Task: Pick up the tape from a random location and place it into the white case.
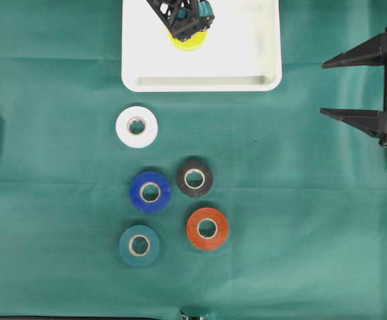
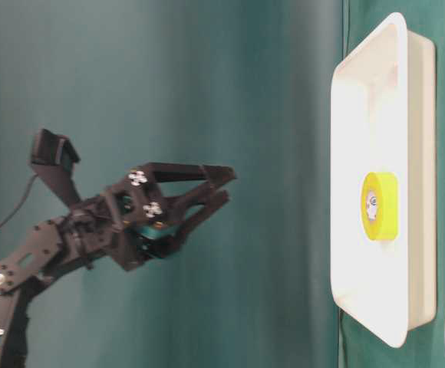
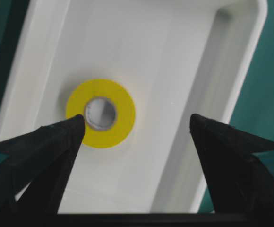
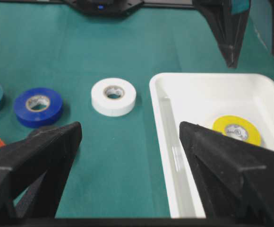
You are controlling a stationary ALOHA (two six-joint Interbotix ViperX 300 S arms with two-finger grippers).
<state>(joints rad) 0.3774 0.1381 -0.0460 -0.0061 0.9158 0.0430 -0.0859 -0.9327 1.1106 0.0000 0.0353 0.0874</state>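
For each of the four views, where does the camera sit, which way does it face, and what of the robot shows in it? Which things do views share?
Overhead: straight down on the green cloth; left gripper above the white case, right gripper at the edge.
Table-level: picture turned sideways; left gripper, open, apart from the case.
Left wrist: down between open fingers at the yellow tape.
Right wrist: across the table; own fingers.
All four show case and yellow tape.

glossy plastic white case [image 1: 200,83]; matt green cloth [image 1: 300,200]
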